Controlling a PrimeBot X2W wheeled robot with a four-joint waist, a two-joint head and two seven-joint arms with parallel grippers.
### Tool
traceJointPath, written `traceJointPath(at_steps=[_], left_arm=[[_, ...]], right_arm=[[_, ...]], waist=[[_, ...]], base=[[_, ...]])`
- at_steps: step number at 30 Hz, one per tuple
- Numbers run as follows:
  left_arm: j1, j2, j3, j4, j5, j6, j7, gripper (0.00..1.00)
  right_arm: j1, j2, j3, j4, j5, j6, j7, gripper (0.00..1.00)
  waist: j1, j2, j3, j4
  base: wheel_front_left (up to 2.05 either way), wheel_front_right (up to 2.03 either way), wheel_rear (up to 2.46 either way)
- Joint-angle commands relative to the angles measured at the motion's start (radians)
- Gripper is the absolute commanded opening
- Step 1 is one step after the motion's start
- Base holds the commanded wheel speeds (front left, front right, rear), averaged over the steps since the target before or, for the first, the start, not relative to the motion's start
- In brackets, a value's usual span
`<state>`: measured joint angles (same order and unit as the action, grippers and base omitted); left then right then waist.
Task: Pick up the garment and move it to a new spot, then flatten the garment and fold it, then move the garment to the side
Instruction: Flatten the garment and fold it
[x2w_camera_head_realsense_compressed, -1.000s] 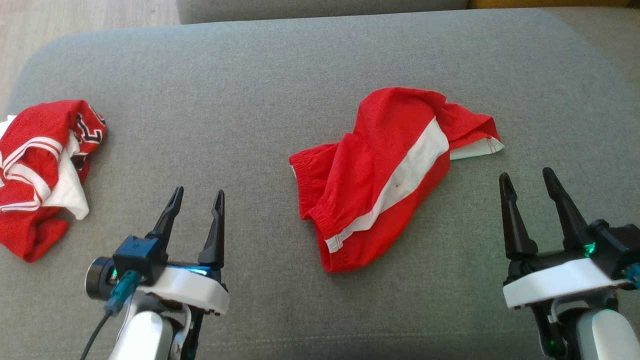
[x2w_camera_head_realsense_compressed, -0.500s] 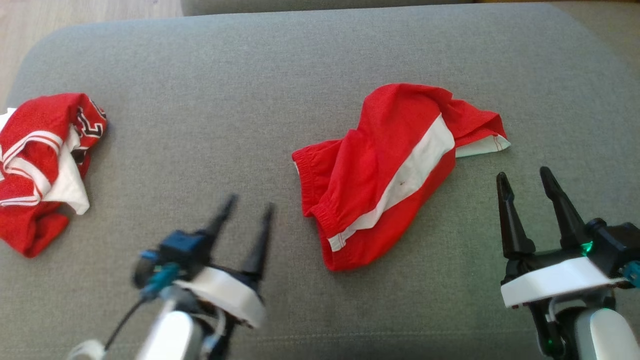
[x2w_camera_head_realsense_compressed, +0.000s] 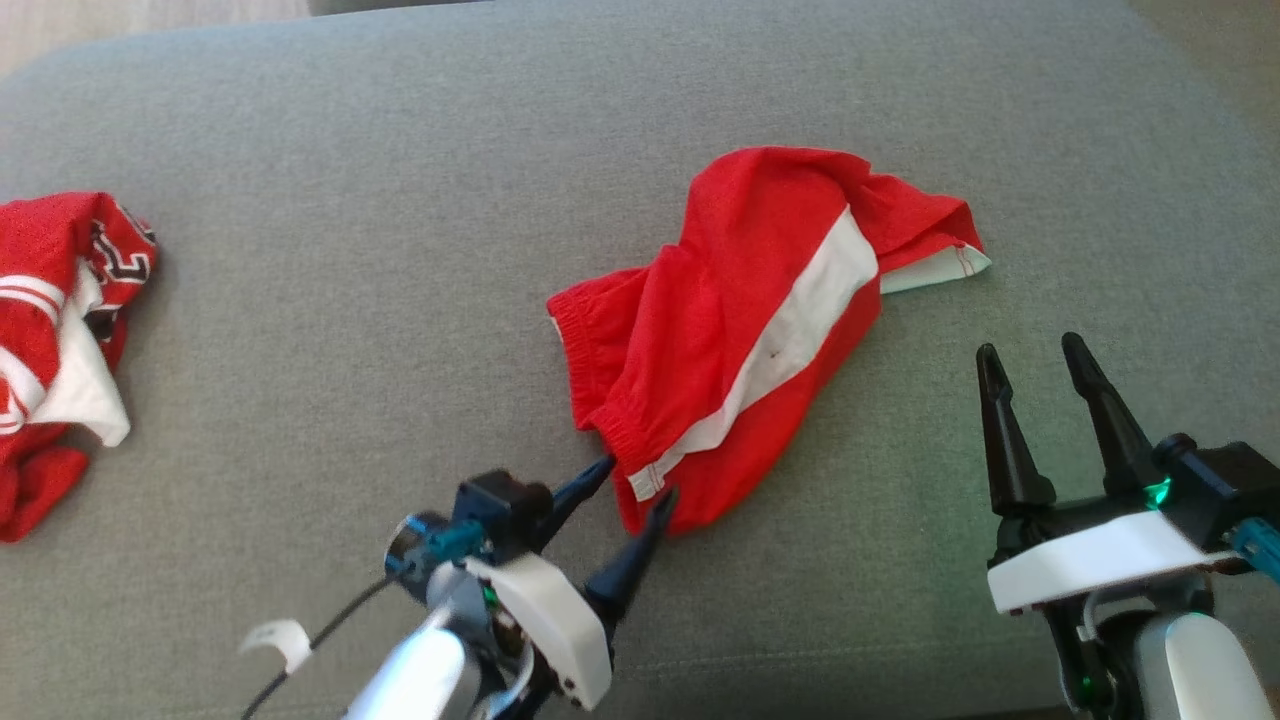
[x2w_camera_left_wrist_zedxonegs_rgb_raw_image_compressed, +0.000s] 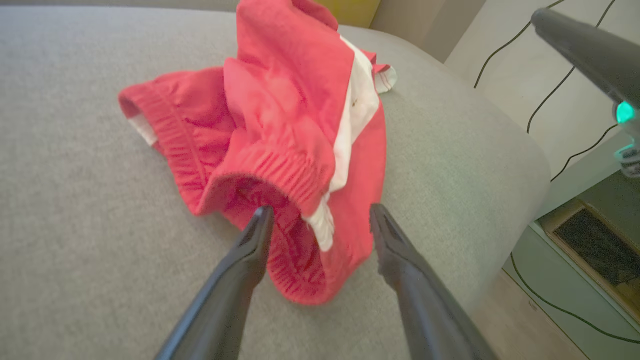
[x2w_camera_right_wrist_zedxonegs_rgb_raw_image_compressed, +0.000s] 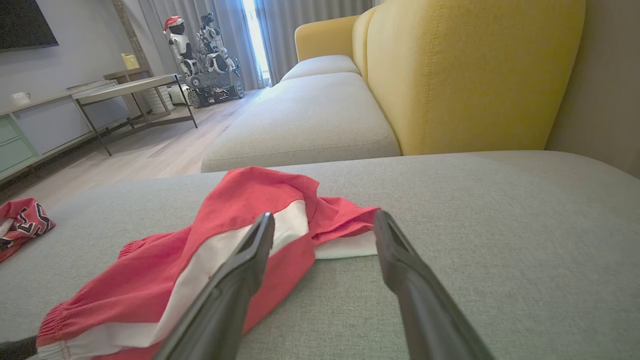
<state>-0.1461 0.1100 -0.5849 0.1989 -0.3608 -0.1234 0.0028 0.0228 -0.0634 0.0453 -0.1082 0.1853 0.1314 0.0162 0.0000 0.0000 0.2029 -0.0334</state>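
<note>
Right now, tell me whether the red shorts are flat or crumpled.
Crumpled: the red shorts lie bunched on the cushion, waistband gaping, cloth overlapping itself.

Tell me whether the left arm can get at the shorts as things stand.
Probably yes. The left end effector is open and straddles the near corner of the shorts, with nothing between them.

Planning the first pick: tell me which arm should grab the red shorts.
Left. The left gripper is open with its fingertips either side of the near corner of the red shorts; the right gripper, also open, sits apart.
</note>
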Motion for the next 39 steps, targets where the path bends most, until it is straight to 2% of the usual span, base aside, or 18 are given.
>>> traceJointPath(at_steps=[1, 4, 7, 14, 20, 25, 29, 30, 31, 39], left_arm=[[-0.051, 0.011, 0.021, -0.03, -0.005, -0.005, -0.018, 0.0], [-0.061, 0.022, 0.028, -0.029, -0.008, -0.005, -0.024, 0.0], [-0.073, 0.041, 0.066, -0.049, -0.014, 0.013, -0.048, 0.0], [-0.082, 0.124, 0.231, -0.143, -0.046, 0.11, -0.063, 0.0], [-0.026, 0.189, 0.32, -0.193, -0.079, 0.166, -0.018, 0.0], [0.036, 0.194, 0.342, -0.162, -0.111, 0.187, 0.003, 0.0], [0.064, 0.171, 0.339, -0.104, -0.143, 0.182, -0.001, 0.0], [0.067, 0.164, 0.34, -0.089, -0.148, 0.185, -0.01, 0.4], [0.067, 0.158, 0.339, -0.077, -0.146, 0.186, -0.02, 1.0], [0.066, 0.113, 0.349, -0.072, -0.099, 0.238, -0.179, 1.0]], right_arm=[[-0.04, 0.002, 0.019, -0.027, 0.01, -0.001, -0.013, 1.0], [-0.04, 0.003, 0.015, -0.024, 0.013, -0.001, -0.015, 1.0], [-0.04, 0.005, 0.008, -0.024, 0.016, -0.001, -0.017, 1.0], [-0.035, 0.009, -0.009, -0.02, 0.029, -0.001, -0.01, 1.0], [-0.039, 0.012, -0.011, -0.011, 0.04, -0.001, -0.003, 1.0], [-0.045, 0.012, -0.012, -0.001, 0.045, -0.001, -0.003, 1.0], [-0.049, 0.013, -0.01, 0.006, 0.048, -0.001, -0.003, 1.0], [-0.049, 0.013, -0.01, 0.007, 0.049, -0.001, -0.003, 1.0], [-0.049, 0.013, -0.009, 0.009, 0.05, -0.001, -0.003, 1.0], [-0.044, 0.013, 0.002, 0.004, 0.05, -0.001, -0.004, 1.0]], waist=[[0.0, 0.0, 0.004, -0.006], [0.0, 0.0, 0.006, -0.009], [0.0, 0.0, 0.011, -0.009], [0.0, 0.0, 0.015, 0.001], [0.0, 0.0, 0.026, 0.004], [0.0, 0.0, 0.033, 0.001], [0.0, 0.0, 0.032, -0.001], [0.0, 0.0, 0.03, -0.001], [0.0, 0.0, 0.027, -0.001], [0.0, 0.0, -0.006, 0.011]], base=[[0.0, 0.0, 0.0], [0.0, 0.0, 0.0], [0.0, 0.0, 0.0], [0.0, 0.0, 0.0], [0.0, 0.0, 0.0], [0.0, 0.0, 0.0], [0.0, 0.0, 0.0], [0.0, 0.0, 0.0], [0.0, 0.0, 0.0], [0.0, 0.0, 0.0]])
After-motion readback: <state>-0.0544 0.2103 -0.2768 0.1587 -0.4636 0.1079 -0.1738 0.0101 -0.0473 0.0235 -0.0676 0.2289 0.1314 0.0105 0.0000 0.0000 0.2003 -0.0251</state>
